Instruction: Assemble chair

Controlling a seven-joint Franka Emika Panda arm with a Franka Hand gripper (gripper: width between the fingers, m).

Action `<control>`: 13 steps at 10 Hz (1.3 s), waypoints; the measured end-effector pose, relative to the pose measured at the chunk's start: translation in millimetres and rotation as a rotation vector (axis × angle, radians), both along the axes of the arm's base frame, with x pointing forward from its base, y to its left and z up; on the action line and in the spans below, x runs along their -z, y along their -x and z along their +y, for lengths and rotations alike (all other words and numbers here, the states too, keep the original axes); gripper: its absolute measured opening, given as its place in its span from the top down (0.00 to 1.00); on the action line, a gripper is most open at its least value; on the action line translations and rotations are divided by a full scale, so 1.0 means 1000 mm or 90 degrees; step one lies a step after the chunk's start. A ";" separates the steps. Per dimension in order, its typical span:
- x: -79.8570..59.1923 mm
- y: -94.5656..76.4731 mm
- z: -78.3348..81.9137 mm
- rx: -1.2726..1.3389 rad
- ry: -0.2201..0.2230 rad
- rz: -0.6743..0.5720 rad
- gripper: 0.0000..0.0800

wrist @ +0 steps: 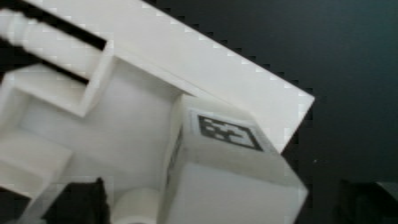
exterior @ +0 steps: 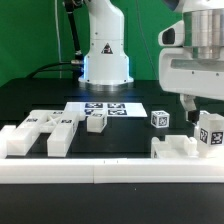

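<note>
At the exterior view's right, my gripper (exterior: 203, 112) hangs low over a white chair part (exterior: 182, 150) and the tagged block (exterior: 210, 133) standing on it. Its jaws straddle the block and stand wide, open. In the wrist view the same block with its tag (wrist: 228, 132) fills the space at my gripper (wrist: 222, 205). One dark finger (wrist: 71, 203) stands off the block's side with a gap between. The other finger is hard to tell from the dark table. A notched chair part (exterior: 40, 132) lies at the left, with two small tagged cubes (exterior: 97, 122) (exterior: 160, 118) between.
The marker board (exterior: 105, 108) lies flat behind the cubes. A long plain white rail (exterior: 100, 175) runs along the front edge. The robot's base (exterior: 105, 55) stands at the back centre on the black table.
</note>
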State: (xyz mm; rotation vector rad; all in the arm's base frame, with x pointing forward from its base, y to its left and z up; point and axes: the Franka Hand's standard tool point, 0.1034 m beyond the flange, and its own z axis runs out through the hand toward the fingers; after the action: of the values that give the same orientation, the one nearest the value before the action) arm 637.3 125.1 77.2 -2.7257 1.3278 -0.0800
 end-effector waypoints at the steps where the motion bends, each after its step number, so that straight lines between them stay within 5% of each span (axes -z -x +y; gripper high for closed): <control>1: 0.000 0.000 -0.001 -0.060 0.006 -0.005 0.19; 11: 0.003 0.002 0.005 -0.546 0.059 -0.033 0.19; 13: 0.003 0.002 0.001 -0.575 0.062 -0.035 0.52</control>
State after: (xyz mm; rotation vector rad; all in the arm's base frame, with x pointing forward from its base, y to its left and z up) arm 635.8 126.3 74.2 -3.0792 -0.0055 -0.1370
